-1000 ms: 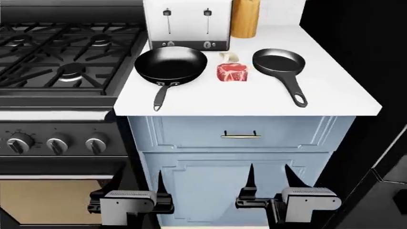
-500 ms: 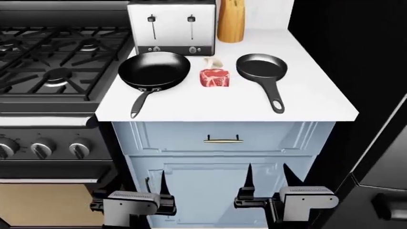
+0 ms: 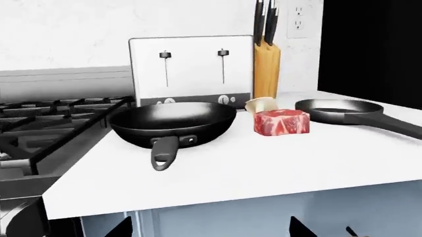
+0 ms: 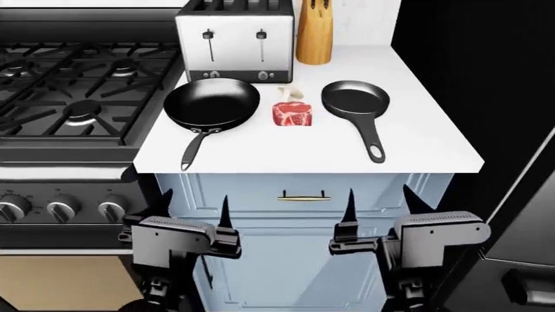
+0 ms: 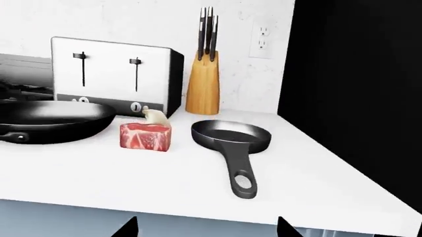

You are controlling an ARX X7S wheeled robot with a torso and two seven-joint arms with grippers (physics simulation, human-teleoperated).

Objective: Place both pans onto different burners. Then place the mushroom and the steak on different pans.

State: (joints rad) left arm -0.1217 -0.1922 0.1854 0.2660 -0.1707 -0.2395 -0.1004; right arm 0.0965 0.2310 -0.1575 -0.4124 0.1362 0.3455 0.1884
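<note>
The larger pan [image 4: 212, 104] [image 3: 173, 121] [image 5: 53, 118] rests on the white counter [image 4: 416, 140] beside the stove, handle toward me. The smaller pan [image 4: 355, 99] [image 3: 339, 109] [image 5: 231, 134] lies to its right. Between them sits the red steak [image 4: 292, 114] [image 3: 281, 122] [image 5: 145, 137], with the pale mushroom [image 4: 286, 93] [image 3: 260, 104] [image 5: 155, 116] just behind it. Burners [image 4: 82, 110] show under the grates at left. My left gripper [image 4: 195, 208] [image 3: 209, 229] and right gripper [image 4: 379, 205] [image 5: 205, 228] hang open and empty below the counter's front edge, in front of the blue cabinet.
A silver toaster [image 4: 234, 39] and a wooden knife block [image 4: 314, 29] stand at the back of the counter. The black stove [image 4: 52, 146] with its knobs fills the left. A tall black appliance [image 4: 511, 195] borders the counter on the right.
Both grippers have risen toward the counter's front edge, and the head view has shifted slightly. Pans, steak and mushroom have not moved on the counter.
</note>
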